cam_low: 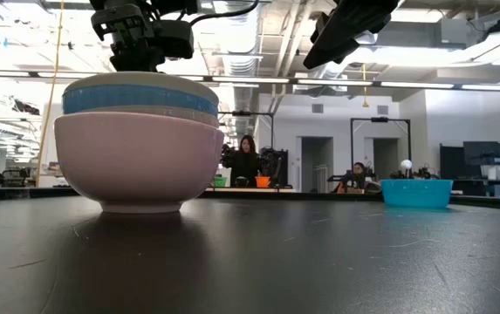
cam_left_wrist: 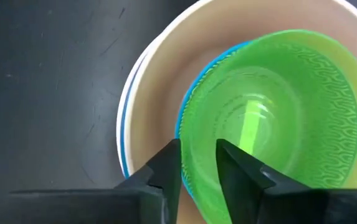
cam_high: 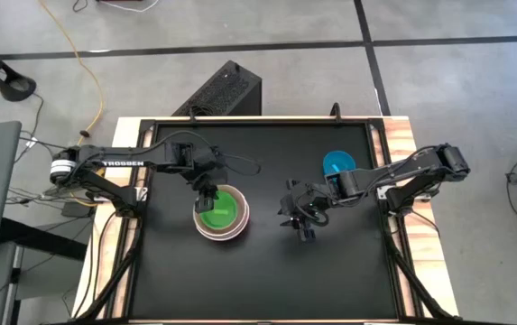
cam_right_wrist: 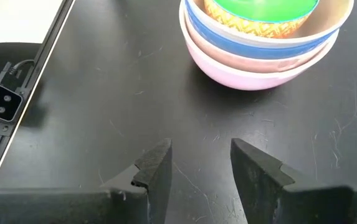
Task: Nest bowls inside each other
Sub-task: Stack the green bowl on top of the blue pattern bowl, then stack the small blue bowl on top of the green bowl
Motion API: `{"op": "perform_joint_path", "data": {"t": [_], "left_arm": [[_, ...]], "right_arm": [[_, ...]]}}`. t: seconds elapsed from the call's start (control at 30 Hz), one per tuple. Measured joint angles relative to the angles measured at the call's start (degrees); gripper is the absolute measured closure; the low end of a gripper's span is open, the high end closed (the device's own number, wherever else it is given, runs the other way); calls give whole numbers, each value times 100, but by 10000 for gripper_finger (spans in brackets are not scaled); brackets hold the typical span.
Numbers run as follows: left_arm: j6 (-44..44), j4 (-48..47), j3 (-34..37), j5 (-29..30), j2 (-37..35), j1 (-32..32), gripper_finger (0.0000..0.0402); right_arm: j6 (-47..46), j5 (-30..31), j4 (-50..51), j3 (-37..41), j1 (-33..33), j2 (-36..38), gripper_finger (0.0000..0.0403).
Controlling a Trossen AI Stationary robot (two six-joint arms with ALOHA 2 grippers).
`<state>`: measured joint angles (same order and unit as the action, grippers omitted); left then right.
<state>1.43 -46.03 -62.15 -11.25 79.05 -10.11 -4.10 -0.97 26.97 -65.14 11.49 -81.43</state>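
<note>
A stack of nested bowls (cam_high: 221,215) stands on the black table left of centre. The pink bowl (cam_low: 136,161) is outermost at the bottom, with a blue (cam_right_wrist: 253,38) and a cream bowl (cam_left_wrist: 159,93) inside it. A green bowl (cam_left_wrist: 278,118) lies tilted in the cream one. My left gripper (cam_left_wrist: 198,149) hangs over the stack, open, with its fingers on either side of the green bowl's rim. A teal bowl (cam_high: 337,163) sits alone at the far right. My right gripper (cam_right_wrist: 200,165) hovers open above the bare table, right of the stack. My left gripper comes from above, slanting down, one finger (cam_left_wrist: 166,165) outside and one (cam_left_wrist: 237,162) inside the green bowl's rim (cam_left_wrist: 197,134). The gap looks wider than the rim, and I cannot tell whether either finger touches it. The green bowl rests tilted in the cream bowl.
The black table top (cam_high: 267,280) has free room along its near side and between the stack and the teal bowl (cam_low: 416,193). A black box (cam_high: 226,90) stands on the floor beyond the far edge. People sit far off in the room behind (cam_low: 245,161).
</note>
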Motion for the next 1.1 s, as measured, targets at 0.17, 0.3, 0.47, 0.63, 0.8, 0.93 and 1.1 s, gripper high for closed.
{"op": "perform_joint_path", "data": {"t": [0.17, 0.3, 0.47, 0.63, 0.8, 0.93, 1.1], "left_arm": [[3, -168, -1, 9, -1, -6, 286], [145, -393, -199, 13, -43, -15, 277], [379, -486, -697, 253, -227, 6, 276], [699, 120, -615, 808, -779, 15, 276], [788, 1469, 251, 828, -1771, 15, 276], [625, 2917, 1400, 903, -2652, 15, 276], [228, 4010, 2532, 892, -3581, 22, 276]], "right_arm": [[0, 0, 1, 0, 0, 0, 225], [0, 0, 1, 0, 0, 0, 225], [2, -2, 6, 0, -33, 0, 225], [-26, -1, 134, 0, -266, 0, 225], [-251, 90, 535, 0, -743, 26, 225], [-240, 96, 821, 2, -1234, 51, 225], [89, 96, 966, 2, -2064, 57, 225]]}}
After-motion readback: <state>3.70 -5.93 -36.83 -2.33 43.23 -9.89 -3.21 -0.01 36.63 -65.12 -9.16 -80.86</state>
